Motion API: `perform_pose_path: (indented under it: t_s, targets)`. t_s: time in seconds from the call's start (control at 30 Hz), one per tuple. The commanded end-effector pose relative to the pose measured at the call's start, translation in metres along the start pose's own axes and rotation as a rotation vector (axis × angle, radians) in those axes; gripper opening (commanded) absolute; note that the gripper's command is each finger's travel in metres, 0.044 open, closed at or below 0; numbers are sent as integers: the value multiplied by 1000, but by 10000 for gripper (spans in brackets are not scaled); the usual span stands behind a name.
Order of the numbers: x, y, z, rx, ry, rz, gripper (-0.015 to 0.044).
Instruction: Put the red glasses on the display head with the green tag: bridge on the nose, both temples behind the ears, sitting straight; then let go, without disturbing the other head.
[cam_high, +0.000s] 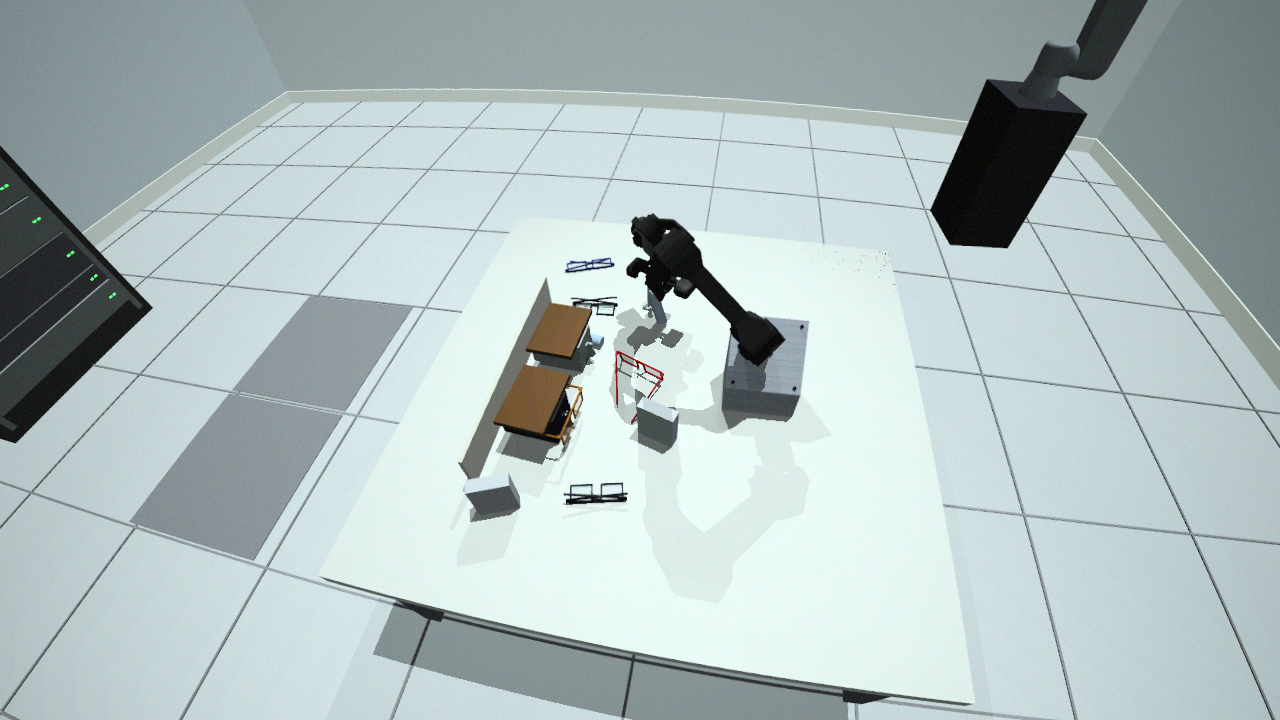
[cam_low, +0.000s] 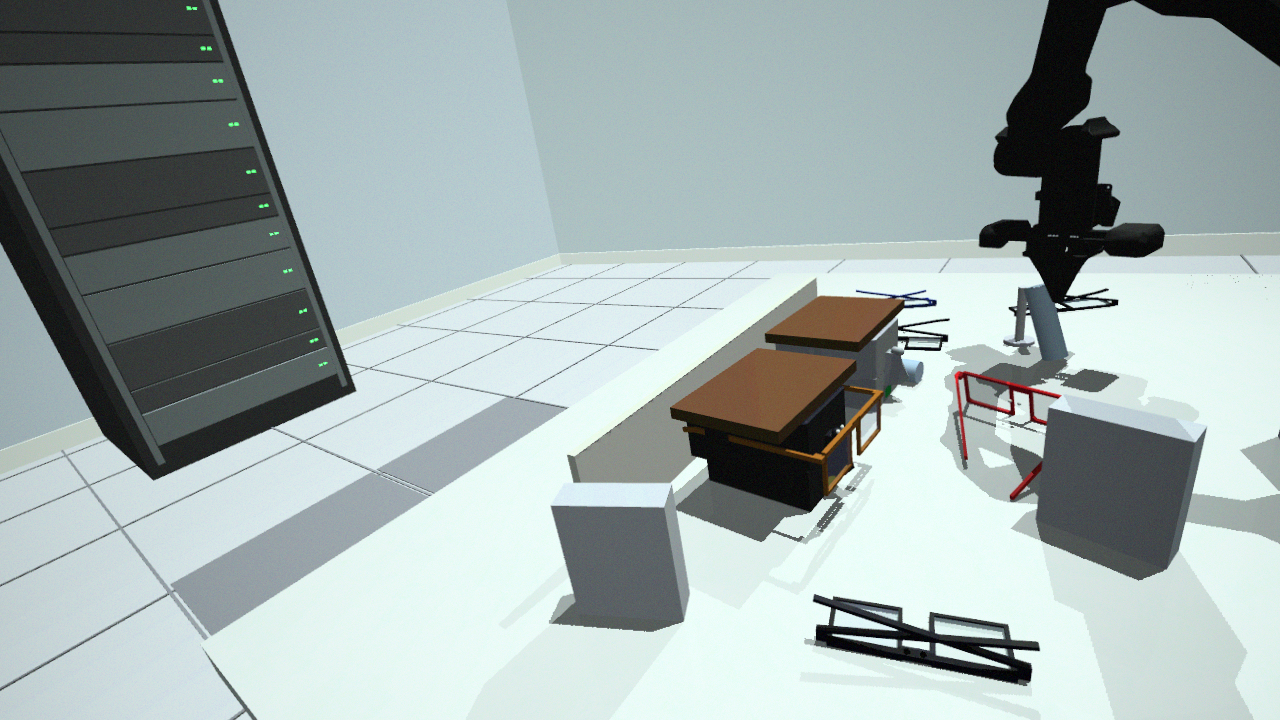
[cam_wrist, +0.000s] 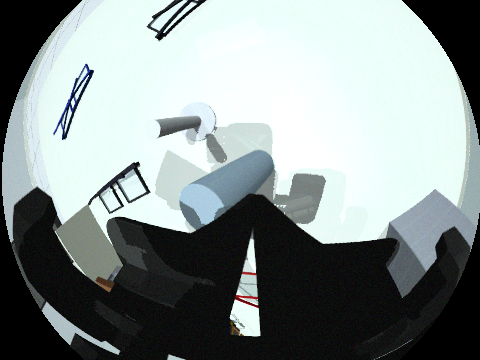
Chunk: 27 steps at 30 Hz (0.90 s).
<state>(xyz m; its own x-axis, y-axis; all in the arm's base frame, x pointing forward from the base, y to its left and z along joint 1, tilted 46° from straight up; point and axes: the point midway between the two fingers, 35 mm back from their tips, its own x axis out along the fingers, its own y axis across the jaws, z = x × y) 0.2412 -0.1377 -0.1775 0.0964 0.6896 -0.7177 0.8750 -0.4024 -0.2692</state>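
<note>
Black arm bent over the table, claw (cam_high: 657, 293) (cam_low: 1059, 299) (cam_wrist: 255, 200) clenched, pointing down beside a tilted blue-gray cylinder (cam_high: 657, 307) (cam_low: 1048, 324) (cam_wrist: 227, 187)

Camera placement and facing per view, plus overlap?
Top: high above the table, angled down; whole arm in frame.
Exterior: beside the table, low oblique across it; forearm and end effector visible, base out of frame.
Wrist: on the arm, looking past the closed fingers at the table; fingers fill the lower part.
Top and exterior share both brown-topped heads and the red glasses.
</note>
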Motion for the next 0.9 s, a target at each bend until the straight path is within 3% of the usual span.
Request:
perform_pose_path:
  t_s: [0.0,0.53,0.87]
  targets:
    - [2,2,0,9,6,-2,0]
    - [2,11,0,8,7,-2,0]
    - [-58,-38,1,11,4,-4,0]
